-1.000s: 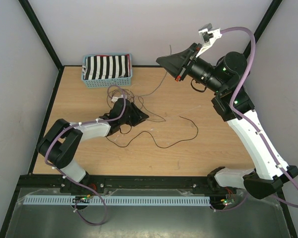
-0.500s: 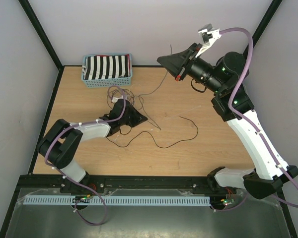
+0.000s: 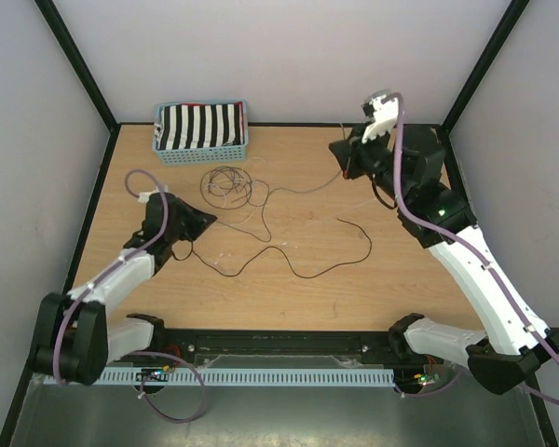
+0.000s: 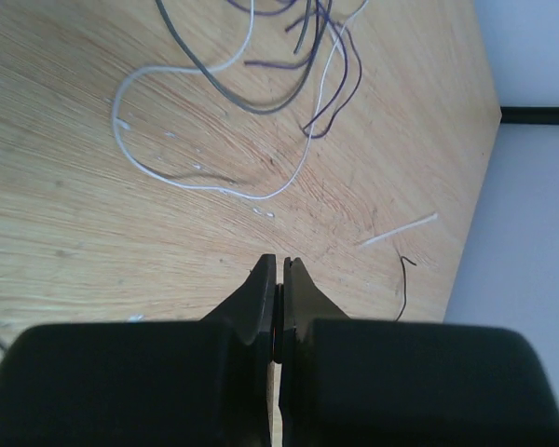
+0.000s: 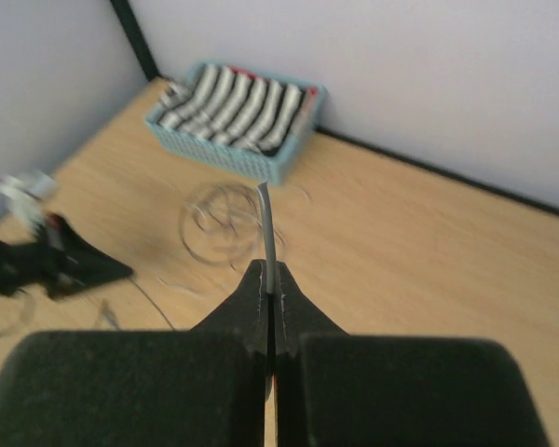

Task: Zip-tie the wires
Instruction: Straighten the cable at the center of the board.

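Wooden bench (image 3: 401, 279), walled on three sides, pale partitions behind; inventory as follows.

Item, wires (image 3: 228, 183): loose coil of thin dark and pale strands lying on the bench just in front of the basket; unbundled, no tie seen around it.

Item, long black wire (image 3: 368, 244): lying apart from the coil, curving across the middle of the bench; not gathered in.

Item, pale grey strand (image 5: 268, 233): runs from the left tool past the coil toward the far right; its end pinched in the right tool (image 5: 268, 270), whose jaws are closed on it; whether it is a wire or a tie cannot be told for certain, though it looks like one of the wires.

Item, left tool (image 4: 279, 265): low over the bench, left of the coil; jaws pressed together, the pale grey strand's other end pinched between them.

Item, short pale piece (image 4: 398, 229): lying loose on the bench ahead of the left tool; possibly a zip tie, too small to confirm.

Item, blue basket (image 3: 200, 154): far left corner; striped black-and-white contents, nature unclear.

Progress, by judgement: early; one strand in hand, nothing bundled. Outstanding: collect the coil, the black wire and the held strand into one bunch; fetch a tie; loop it round; thread and cinch.
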Motion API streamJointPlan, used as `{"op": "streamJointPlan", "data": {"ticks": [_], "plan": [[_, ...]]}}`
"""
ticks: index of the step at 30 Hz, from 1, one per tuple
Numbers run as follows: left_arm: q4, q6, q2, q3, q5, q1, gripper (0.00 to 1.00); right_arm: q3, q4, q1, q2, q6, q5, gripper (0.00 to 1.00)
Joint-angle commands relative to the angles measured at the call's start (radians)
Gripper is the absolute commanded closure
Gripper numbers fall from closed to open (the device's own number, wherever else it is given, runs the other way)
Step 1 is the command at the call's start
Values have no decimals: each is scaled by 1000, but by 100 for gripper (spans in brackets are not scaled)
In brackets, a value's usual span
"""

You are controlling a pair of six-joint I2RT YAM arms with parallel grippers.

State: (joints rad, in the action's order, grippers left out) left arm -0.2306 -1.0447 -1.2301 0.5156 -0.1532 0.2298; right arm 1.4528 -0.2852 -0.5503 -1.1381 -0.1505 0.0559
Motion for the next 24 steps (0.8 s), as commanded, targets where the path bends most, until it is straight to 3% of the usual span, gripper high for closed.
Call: {"op": "streamJointPlan", "data": {"ticks": [1,10,24], "plan": [[210,136,152,-5,22,-57,100,-121,-114,0,51,81,-187,100],[500,276,350,12,70,-124,100,-357,-176,2,106,125,-458,100],[560,322,358,15,6,-163,100,-536,-176,40,23,132,-633,100]]}}
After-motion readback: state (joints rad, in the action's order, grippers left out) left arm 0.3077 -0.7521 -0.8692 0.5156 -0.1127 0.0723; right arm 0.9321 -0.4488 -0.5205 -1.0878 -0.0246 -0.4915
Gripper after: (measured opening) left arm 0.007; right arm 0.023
